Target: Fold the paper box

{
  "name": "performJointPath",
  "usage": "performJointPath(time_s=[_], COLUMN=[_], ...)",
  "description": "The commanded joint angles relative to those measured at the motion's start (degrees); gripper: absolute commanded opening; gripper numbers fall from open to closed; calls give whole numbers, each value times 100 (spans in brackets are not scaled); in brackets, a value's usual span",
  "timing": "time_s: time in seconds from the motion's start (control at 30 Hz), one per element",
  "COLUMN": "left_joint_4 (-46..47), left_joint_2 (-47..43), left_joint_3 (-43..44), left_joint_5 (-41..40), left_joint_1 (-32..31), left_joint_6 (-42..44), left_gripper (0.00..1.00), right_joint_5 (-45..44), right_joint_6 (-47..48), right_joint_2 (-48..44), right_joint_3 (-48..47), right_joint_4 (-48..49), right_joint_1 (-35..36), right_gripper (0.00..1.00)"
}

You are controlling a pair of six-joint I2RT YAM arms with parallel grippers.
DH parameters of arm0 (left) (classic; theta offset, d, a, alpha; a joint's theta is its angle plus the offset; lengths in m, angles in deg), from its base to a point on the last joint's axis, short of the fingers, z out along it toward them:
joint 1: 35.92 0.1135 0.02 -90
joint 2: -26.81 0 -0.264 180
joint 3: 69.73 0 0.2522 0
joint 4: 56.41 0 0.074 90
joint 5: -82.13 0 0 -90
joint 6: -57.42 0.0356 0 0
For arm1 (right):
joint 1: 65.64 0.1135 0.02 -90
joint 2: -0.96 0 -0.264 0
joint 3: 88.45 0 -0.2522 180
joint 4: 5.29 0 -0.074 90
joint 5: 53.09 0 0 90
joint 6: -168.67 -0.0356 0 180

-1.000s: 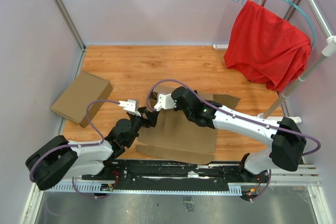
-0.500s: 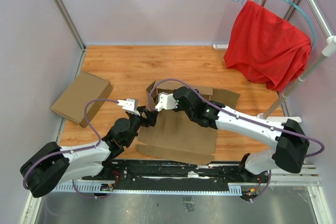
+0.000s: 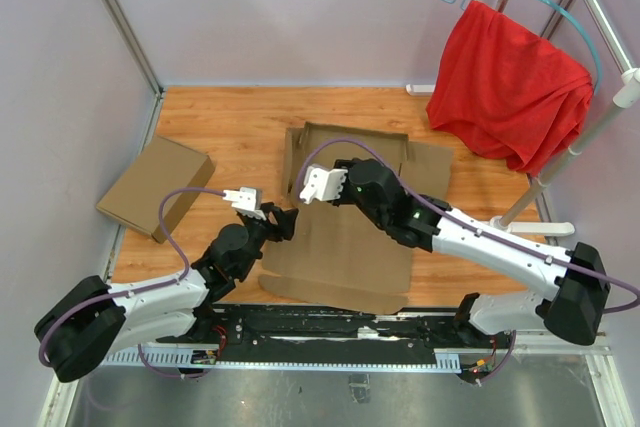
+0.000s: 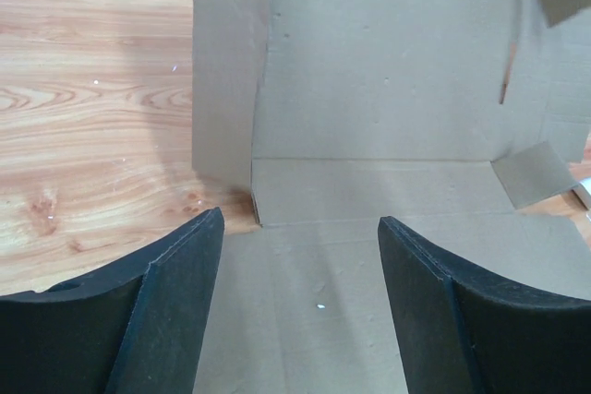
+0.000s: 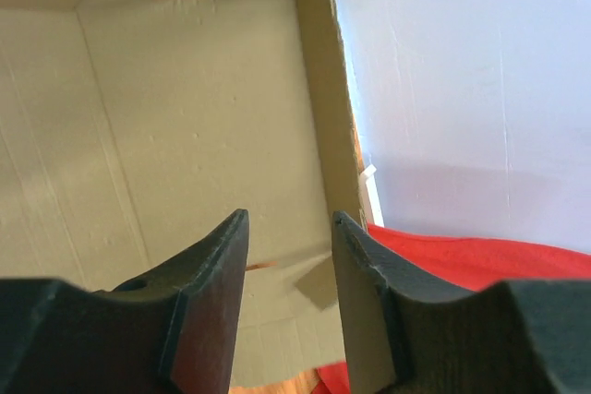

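The paper box (image 3: 345, 247) is a brown die-cut cardboard sheet lying mid-table, with its far wall and left side flap raised. My left gripper (image 3: 283, 219) hovers over the box's near-left part, open and empty. In the left wrist view (image 4: 300, 220) the box floor (image 4: 388, 89) lies below the open gripper, with a side flap ahead to the left. My right gripper (image 3: 342, 169) is above the box's far half, open and empty. In the right wrist view (image 5: 289, 217) it is over the box's inside (image 5: 185, 117), near a raised side wall.
A lighter tan finished box (image 3: 155, 187) lies at the table's left edge. A red cloth (image 3: 510, 82) hangs on a hanger from a metal rack (image 3: 575, 147) at the right; it also shows in the right wrist view (image 5: 443, 256). Whitish-grey walls close in the table.
My right gripper has risen and opened wider. The box's far panel now reaches farther back with its wall raised. My left gripper has barely moved.
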Motion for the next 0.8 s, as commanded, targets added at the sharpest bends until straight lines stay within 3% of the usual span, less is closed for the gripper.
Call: performJointPath(time_s=[0.0, 0.03, 0.07, 0.13, 0.2, 0.27, 0.4, 0.5, 0.57, 0.63, 0.7, 0.77], left_joint_4=[72, 62, 30, -144, -427, -874, -1697, -2069, -2136, -2110, -2141, -2293], left_joint_2=[6, 39, 68, 81, 69, 71, 120, -29, -254, -420, -416, -224], left_joint_3=[-7, 13, 42, 126, 244, 456, 985, 1090, 1031, 1016, 1151, 1444], left_joint_5=[-316, -357, -366, -412, -523, -651, -756, -876, -922, -651, -82, 382], left_joint_1=[-32, -32, -32, -32, -32, -26, -18, 10, 132, 439, 946, 1398], left_joint_6=[21, 14, 2, -53, -165, -275, -277, -417, -572, -684, -783, -797], left_gripper=[71, 70, 68, 66, 65, 62, 62, 63, 65, 67, 67, 66], right_joint_5=[-72, -158, -35, 813, 1477, 1770, 2007, 2672, 3329, 3721, 3423, 3028], right_joint_6=[-458, -1137, -1913, -3542, -4258, -4231, -3666, -3765, -4427, -4961, -5347, -5508], right_joint_2=[-14, 82, 291, 1034, 2012, 2937, 4623, 5644, 5702, 5091, 4417, 4159], right_joint_3=[-115, -341, -827, -2328, -3896, -5083, -6620, -7522, -7321, -5817, -4310, -3754], right_joint_4=[1397, 1648, 1222, -567, -2004, -2592, -3026, -3496, -3490, -2252, -952, -737], right_joint_1=[-324, -594, -959, -2100, -2720, -2953, -3158, -3436, -3712, -3943, -4073, -4191], right_gripper=[44, 51, 54, 54, 49, 49, 75, 77, 74, 73, 75, 76])
